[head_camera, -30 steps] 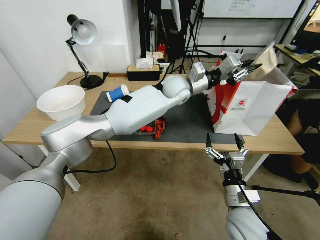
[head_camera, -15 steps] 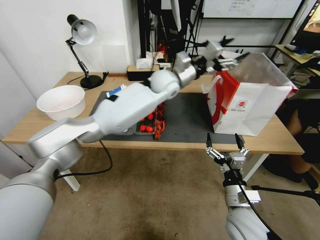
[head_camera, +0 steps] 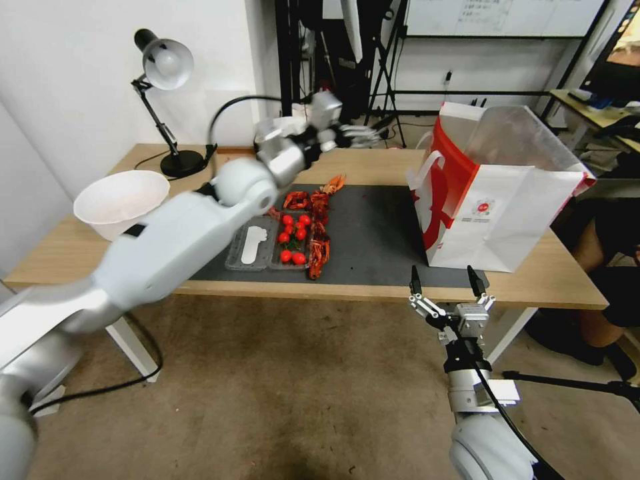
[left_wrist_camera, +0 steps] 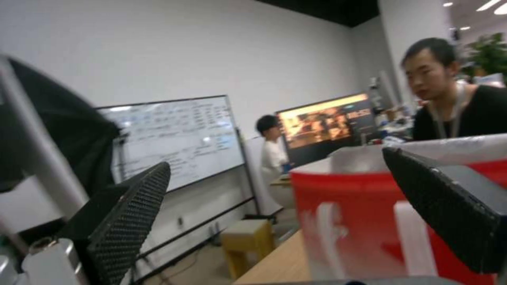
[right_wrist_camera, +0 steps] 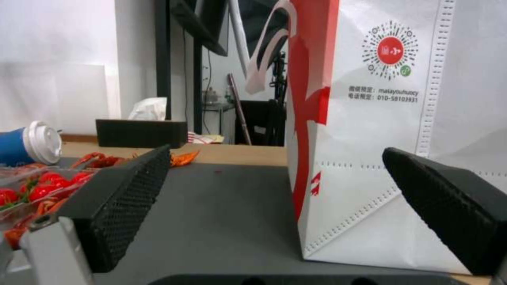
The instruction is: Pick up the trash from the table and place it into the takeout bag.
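Now — left gripper (head_camera: 363,135): spread, empty, above desk's far edge.
Right gripper (head_camera: 445,283): spread — before near edge.
Takeout bag (head_camera: 500,207): upright, right end.

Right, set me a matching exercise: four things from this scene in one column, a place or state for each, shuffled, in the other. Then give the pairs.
Things
1. takeout bag
2. blue paper cup
3. left claw
4. right claw

Places or states
A. lying on its side on the table
B. open, low at the table's near edge
C. open, raised above the table's far side
D. standing upright at the mat's right end

Pairs: 1-D, 2-A, 3-C, 4-B
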`<state>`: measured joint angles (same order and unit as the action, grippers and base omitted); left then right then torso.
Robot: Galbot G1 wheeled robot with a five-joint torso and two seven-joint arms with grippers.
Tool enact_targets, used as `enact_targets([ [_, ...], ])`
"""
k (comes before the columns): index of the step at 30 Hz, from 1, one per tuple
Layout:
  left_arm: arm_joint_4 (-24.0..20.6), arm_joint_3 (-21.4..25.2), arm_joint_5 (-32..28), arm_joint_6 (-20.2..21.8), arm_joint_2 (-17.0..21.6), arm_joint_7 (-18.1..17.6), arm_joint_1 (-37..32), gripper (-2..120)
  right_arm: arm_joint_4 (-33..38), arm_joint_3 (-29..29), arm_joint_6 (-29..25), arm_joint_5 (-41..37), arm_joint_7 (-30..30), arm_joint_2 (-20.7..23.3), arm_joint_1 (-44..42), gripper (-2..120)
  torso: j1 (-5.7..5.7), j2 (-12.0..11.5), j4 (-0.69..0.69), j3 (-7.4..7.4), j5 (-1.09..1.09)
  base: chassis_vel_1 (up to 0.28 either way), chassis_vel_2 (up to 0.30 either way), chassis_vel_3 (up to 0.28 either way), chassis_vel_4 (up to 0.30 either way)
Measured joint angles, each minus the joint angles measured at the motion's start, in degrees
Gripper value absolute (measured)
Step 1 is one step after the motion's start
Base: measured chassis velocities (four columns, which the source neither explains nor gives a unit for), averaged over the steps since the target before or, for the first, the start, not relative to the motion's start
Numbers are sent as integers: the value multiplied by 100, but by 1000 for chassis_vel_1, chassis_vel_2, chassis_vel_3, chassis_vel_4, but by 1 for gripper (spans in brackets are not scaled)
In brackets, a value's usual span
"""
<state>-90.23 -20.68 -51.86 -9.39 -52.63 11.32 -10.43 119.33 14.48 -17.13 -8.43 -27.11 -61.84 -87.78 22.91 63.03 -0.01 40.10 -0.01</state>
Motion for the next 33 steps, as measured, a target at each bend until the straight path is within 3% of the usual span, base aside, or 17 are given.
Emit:
enact_targets([
  [2, -289, 480, 42, 56, 450, -35, -618, 100, 0, -9, 0, 1, 2, 3, 2, 100, 0, 0, 1, 0, -3, 0, 0, 0, 0],
  [3, -289, 480, 42, 56, 450, -35, -618, 100, 0, -9, 0, 1, 2, 3, 2, 100, 0, 0, 1, 0, -3, 0, 0, 0, 0],
  [7, -924, 1448, 193, 113, 1031, -78, -1775, 100, 2, -15, 1, 3, 4, 22, -2, 100, 0, 0, 2, -1, -1, 0, 0, 0, 0],
  [8, -924, 1448, 193, 113, 1031, -78, -1775, 100, 2, -15, 1, 3, 4, 22, -2, 100, 0, 0, 2, -1, -1, 0, 0, 0, 0],
  [11, -1436, 2348, 332, 165, 1303, -158, -2775, 100, -13, -43, 0, 3, 5, 31, 11, 100, -1, 0, 0, 0, 0, 0, 0, 0, 0],
  [15, -1645, 2717, 401, 157, 1384, -276, -3208, 100, -22, -68, 0, 4, 6, 27, 19, 100, 0, 0, 2, -1, 1, 0, 0, 0, 0],
  [17, -1899, 3293, 542, 100, 1438, -415, -3935, 100, -32, -103, 0, 8, 10, 21, 27, 100, 0, 0, -2, 0, 1, 0, 0, 0, 0],
  [23, -2017, 3570, 622, 93, 1440, -470, -4324, 100, -39, -115, 0, 9, 14, 18, 33, 100, 0, 0, -2, 0, 2, 0, 0, 0, 0],
  [24, -2128, 3861, 706, 98, 1420, -530, -4754, 100, -52, -125, -4, 11, 19, 12, 37, 100, 0, 0, 0, 0, 0, 0, 0, 0, 0],
  [29, -2202, 4054, 768, 109, 1396, -573, -5021, 100, -62, -128, -8, 14, 22, 9, 39, 100, 0, 0, 1, 0, -1, 0, 0, 0, 0],
  [30, -2310, 4343, 899, 125, 1337, -657, -5424, 100, -74, -139, -17, 16, 25, 2, 38, 100, 0, 0, 2, 0, 1, 0, 0, 0, 0],
  [33, -2361, 4499, 981, 128, 1290, -707, -5624, 100, -80, -143, -22, 18, 26, 0, 36, 100, -1, 0, 2, 0, 0, 0, 0, 0, 0],
])
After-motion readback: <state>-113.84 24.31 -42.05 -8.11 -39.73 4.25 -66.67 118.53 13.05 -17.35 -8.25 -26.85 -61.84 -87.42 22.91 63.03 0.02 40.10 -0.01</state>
